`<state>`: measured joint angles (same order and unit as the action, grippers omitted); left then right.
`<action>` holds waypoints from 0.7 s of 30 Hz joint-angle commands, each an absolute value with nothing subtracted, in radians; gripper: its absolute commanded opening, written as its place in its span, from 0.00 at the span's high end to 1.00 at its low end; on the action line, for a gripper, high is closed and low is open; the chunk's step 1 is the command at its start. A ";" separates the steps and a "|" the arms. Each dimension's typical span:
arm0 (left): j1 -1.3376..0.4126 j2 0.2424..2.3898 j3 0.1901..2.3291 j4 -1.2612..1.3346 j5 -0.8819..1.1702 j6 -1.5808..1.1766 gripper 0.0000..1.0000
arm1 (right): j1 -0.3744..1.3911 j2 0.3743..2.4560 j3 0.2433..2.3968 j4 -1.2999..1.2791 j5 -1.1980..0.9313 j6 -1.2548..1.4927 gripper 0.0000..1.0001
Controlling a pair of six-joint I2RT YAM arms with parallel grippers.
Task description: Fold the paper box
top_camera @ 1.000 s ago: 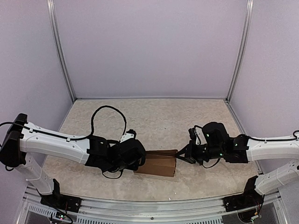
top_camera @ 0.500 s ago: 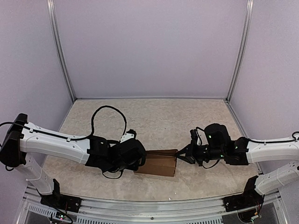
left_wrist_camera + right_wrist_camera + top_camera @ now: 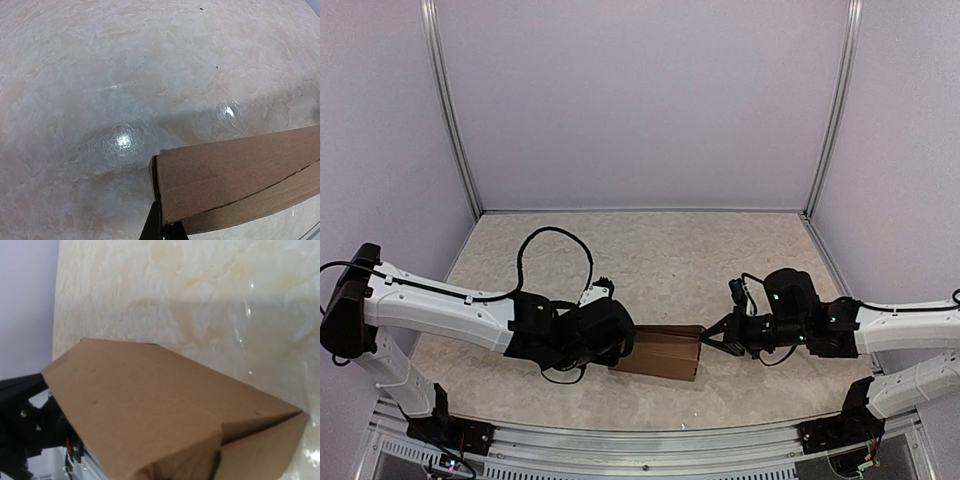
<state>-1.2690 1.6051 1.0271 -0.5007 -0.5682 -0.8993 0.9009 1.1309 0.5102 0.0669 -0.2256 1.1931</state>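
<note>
paper box: folded carton, lying on the table between both arms
left gripper: fingers together at carton's left corner; cannot tell if pinching it
right gripper: fingers together, tip against carton's right end

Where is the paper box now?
Top view: the paper box lies near the front edge of the table, centred between the left pincer and right pincer, one at each end.
</note>
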 commanded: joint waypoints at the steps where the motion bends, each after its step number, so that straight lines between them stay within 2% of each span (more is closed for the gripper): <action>1: -1.272 1.659 0.997 -0.632 -0.499 -0.920 1.00 | 0.890 1.108 0.476 -0.049 -0.191 1.147 1.00; 21: -1.272 1.657 1.006 -0.640 -0.487 -0.935 1.00 | 1.000 1.140 0.448 -0.067 -0.009 1.126 1.00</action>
<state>-1.2697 1.6096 1.0344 -0.4980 -0.5610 -0.9165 0.9733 1.1152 0.4915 0.0658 -0.0837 1.1397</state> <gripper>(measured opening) 0.006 0.004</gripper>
